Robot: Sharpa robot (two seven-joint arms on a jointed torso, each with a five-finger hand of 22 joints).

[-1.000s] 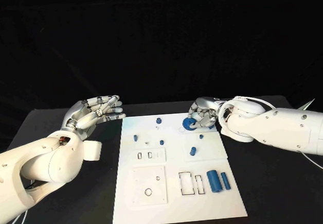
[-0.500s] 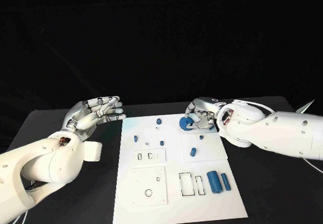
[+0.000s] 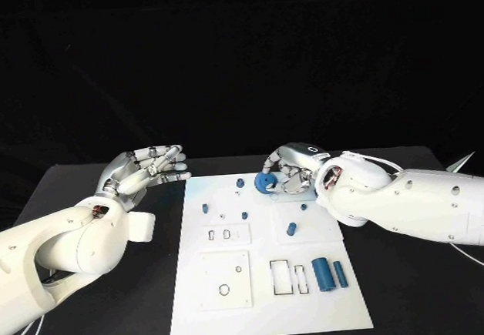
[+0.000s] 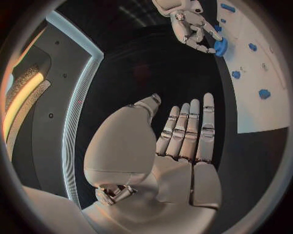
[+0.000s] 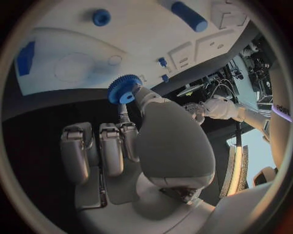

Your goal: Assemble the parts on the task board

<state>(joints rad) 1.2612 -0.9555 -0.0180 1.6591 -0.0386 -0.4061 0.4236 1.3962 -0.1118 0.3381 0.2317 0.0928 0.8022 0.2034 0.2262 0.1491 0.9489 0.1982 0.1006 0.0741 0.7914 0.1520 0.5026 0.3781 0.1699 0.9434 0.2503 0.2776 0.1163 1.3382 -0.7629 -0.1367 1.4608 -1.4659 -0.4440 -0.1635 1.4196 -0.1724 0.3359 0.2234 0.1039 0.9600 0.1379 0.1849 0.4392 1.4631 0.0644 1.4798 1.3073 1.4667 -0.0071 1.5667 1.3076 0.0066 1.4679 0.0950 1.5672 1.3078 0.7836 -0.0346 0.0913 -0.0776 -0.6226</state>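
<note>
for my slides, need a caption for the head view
Right hand holds a blue gear over the white board; left hand open.

- We see the white task board (image 3: 269,304) lying flat on the black tabletop (image 3: 418,294), with rectangular and oval cutouts.
- We see a blue toothed gear (image 3: 265,183) lifted near its far edge.
- Two blue cylinders (image 3: 330,274) lie side by side at the near right.

No text, label or number can be read anywhere.
</note>
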